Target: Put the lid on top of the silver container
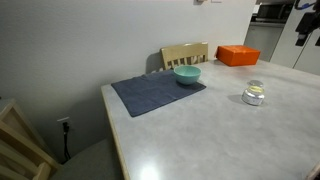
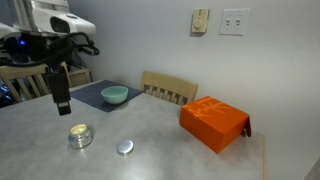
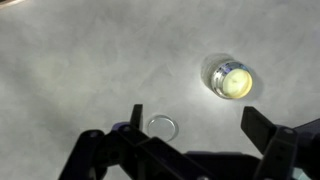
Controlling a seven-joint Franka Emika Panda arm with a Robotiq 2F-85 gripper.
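Note:
The silver container [image 2: 80, 135] is a small squat shiny pot on the grey table; it also shows in an exterior view [image 1: 255, 95] and in the wrist view [image 3: 232, 80]. The lid [image 2: 125, 148], small, round and silvery, lies flat on the table a short way beside the container; in the wrist view [image 3: 163, 127] it lies close to one finger. My gripper [image 2: 62, 104] hangs well above the table, open and empty, fingers pointing down; in the wrist view [image 3: 195, 128] both fingers frame the table with the lid and container below.
A teal bowl [image 2: 115, 95] sits on a dark blue mat [image 1: 157, 92]. An orange box [image 2: 214, 123] stands on the table. A wooden chair [image 2: 170, 88] is at the table's edge against the wall.

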